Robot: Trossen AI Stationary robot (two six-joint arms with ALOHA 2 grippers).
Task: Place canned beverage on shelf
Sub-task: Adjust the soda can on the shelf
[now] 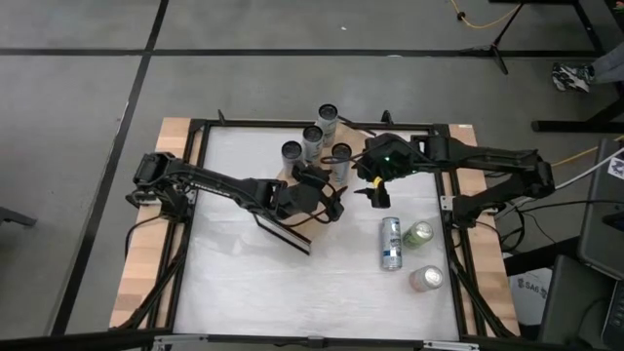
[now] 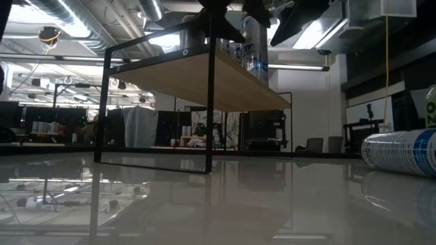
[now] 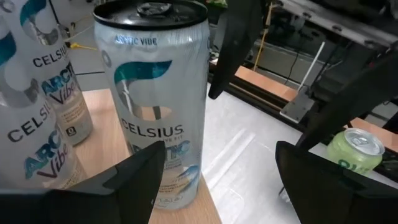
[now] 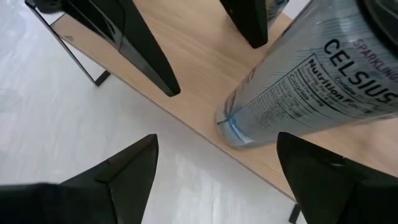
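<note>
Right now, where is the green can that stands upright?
In the high view the upright green can stands on the white tabletop at the right side, just right of the lying silver-and-blue can and above the pink-topped can.

A robotics lab or workshop: a white tabletop (image 1: pixel 292 292) in a black frame stands on a grey concrete floor (image 1: pixel 78 97) marked with dark lines. Exposed ducts (image 2: pixel 75 17) and strip lights (image 2: pixel 68 27) run overhead, cables (image 1: pixel 478 19) trail past a stand (image 1: pixel 502 44), and cluttered benches (image 2: pixel 48 133) fill the room behind.
</note>
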